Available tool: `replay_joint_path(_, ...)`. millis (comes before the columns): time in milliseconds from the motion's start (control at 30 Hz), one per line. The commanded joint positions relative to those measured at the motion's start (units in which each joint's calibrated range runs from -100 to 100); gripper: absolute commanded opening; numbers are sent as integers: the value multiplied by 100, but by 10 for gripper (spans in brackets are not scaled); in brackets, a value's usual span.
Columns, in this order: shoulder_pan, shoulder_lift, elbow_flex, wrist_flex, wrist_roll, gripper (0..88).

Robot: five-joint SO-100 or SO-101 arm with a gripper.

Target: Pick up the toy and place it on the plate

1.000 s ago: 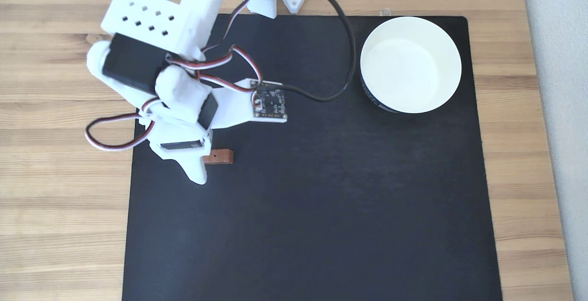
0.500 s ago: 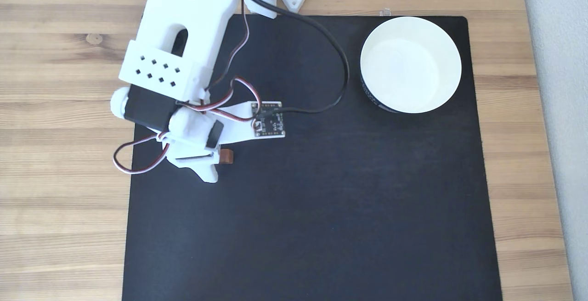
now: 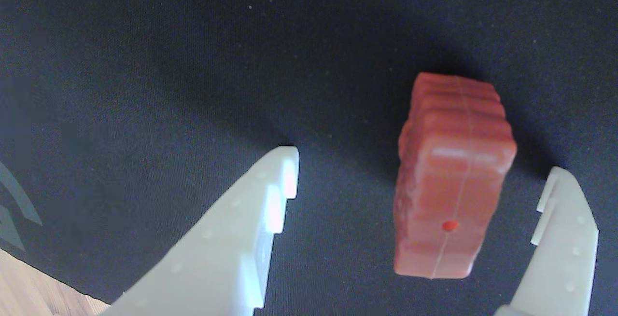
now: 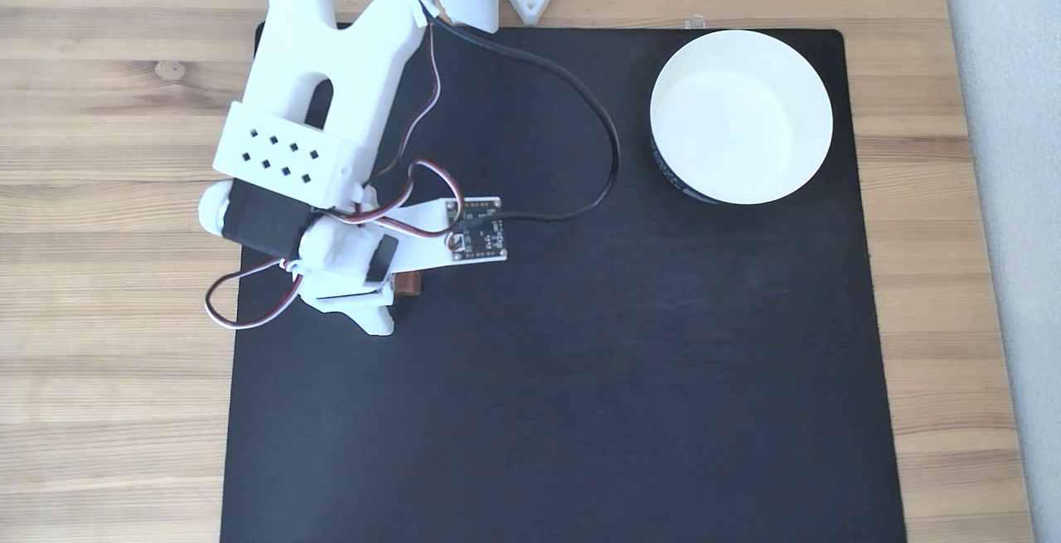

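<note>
between spread claw [image 3: 415,181] fingers: toy [image 3: 451,181], untouched | plate [image 4: 740,116] band lettering unreadable | black mat [image 4: 580,361]

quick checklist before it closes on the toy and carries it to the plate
1. Gripper open: ok.
2. Toy between the fingers: ok in the wrist view, nearer the right finger.
3. Fingers touching the toy: not yet, gaps on both sides.
4. Gripper low enough to grip: ok.
5. Plate empty: ok.
6. Black mat bare between toy and plate: ok, though the black cable loops that way.
</note>
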Motion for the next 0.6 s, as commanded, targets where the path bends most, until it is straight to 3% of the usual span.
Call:
replay_joint_path(0,-40,33,-154,-74,-29,346)
replay_joint_path(200,-132,33,-262,-66,-29,346)
replay_joint_path(367,-140,33,-253,-15,-436,346)
replay_joint_path(567,-140,33,-235,-15,-421,345)
